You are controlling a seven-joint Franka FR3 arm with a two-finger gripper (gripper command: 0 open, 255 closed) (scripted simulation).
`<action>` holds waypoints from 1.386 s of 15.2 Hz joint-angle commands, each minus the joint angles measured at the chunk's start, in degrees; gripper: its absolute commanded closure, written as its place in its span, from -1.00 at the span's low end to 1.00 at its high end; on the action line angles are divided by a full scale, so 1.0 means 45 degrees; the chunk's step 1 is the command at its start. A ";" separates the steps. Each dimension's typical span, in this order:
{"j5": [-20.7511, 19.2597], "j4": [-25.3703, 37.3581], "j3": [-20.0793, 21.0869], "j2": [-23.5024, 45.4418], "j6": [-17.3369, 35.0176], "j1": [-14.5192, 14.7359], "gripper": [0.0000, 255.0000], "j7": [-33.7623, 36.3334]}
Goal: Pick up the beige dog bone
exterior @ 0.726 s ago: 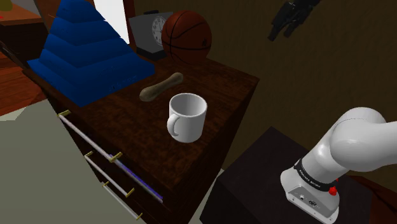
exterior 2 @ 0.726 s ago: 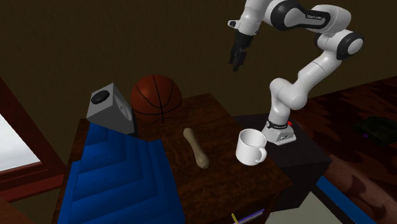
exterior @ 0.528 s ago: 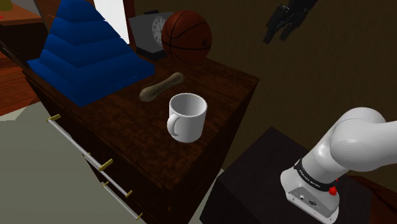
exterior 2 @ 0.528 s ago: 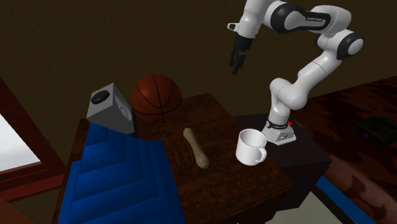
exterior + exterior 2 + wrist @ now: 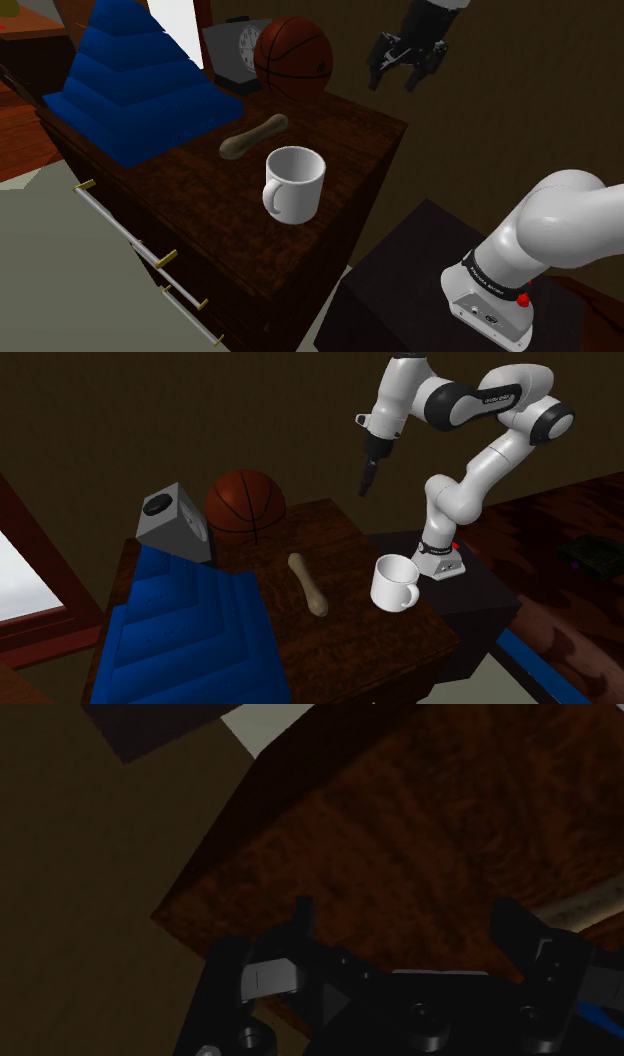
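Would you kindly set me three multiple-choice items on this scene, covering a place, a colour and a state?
1. Where does the bone lie?
A. on the cabinet top, between the mug and the blue stepped block
B. inside the mug
C. on the floor

2. What colour is the mug?
A. red
B. white
C. green

3. How is the gripper?
A. shut on the bone
B. shut on the mug
C. open, in the air, holding nothing

Answers:
1 A: the bone rests on the wood, mug on one side, block on the other.
2 B: the mug is drawn white.
3 C: in the wrist view its fingers stand apart, clasping nothing.
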 commanded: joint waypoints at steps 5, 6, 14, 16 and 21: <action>0.0866 0.0618 0.1863 0.1871 0.1193 -0.0591 -1.00 0.3861; 0.0938 0.0801 0.2169 0.2266 0.1405 -0.0714 -1.00 0.4497; 0.0430 0.2971 0.4501 0.6057 0.2959 -0.1824 -1.00 0.9808; -0.0071 0.3697 0.4982 0.7187 0.3261 -0.2035 -1.00 1.1239; -0.1849 0.5834 0.5602 1.0236 0.3704 -0.1991 -1.00 1.4873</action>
